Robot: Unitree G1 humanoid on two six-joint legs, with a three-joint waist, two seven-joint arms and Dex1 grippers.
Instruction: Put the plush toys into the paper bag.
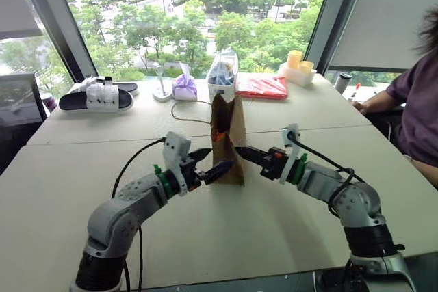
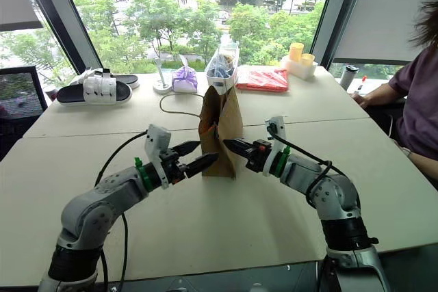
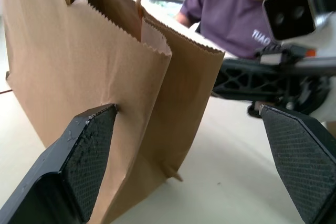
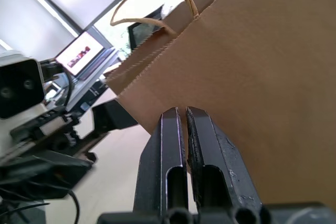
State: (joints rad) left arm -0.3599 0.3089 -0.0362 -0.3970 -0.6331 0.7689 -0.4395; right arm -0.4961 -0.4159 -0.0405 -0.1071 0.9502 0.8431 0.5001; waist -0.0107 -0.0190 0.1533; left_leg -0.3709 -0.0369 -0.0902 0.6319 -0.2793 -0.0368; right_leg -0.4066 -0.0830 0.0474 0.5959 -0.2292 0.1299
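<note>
Fingers: our left gripper (image 1: 209, 162) spread wide at near left edge of paper bag (image 1: 229, 135); right gripper (image 1: 245, 153) pinched shut, empty, tips against bag's right side. Bag upright, table (image 1: 82, 169) centre. We judge: steady bag gently, avoid tipping.

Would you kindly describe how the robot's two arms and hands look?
Both arms are rounded silver-grey shells with black joints and loose black cables. Each wrist has a green ring and a white camera block. The left hand and the right hand each end in two black, tapered, textured fingers.
</note>
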